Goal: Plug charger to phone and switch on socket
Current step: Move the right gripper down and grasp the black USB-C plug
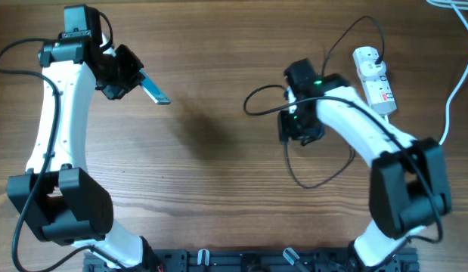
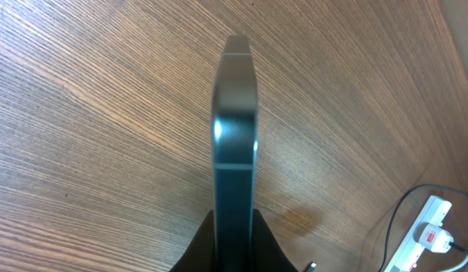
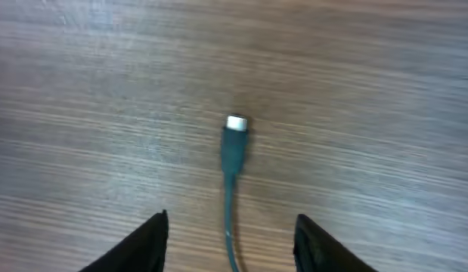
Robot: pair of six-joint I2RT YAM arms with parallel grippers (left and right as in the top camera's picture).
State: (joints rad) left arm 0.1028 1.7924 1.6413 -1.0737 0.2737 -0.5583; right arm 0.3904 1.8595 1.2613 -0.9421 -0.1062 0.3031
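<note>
My left gripper point(image 1: 135, 78) is shut on the phone point(image 1: 153, 90) and holds it edge-on above the table at the upper left; in the left wrist view the phone's dark teal edge point(image 2: 234, 128) sticks up between the fingers point(image 2: 234, 238). My right gripper point(image 3: 232, 234) is open above the charger cable, whose plug tip point(image 3: 235, 136) lies flat on the wood between and ahead of the fingers. In the overhead view the right gripper point(image 1: 294, 125) hovers over the thin black cable point(image 1: 317, 181). The white socket point(image 1: 374, 78) lies at the upper right.
A thick white cord point(image 1: 453, 98) runs along the right edge. The black cable loops point(image 1: 256, 98) around the right wrist and runs up to the socket. The socket also shows in the left wrist view point(image 2: 434, 230). The arm bases stand at the front edge.
</note>
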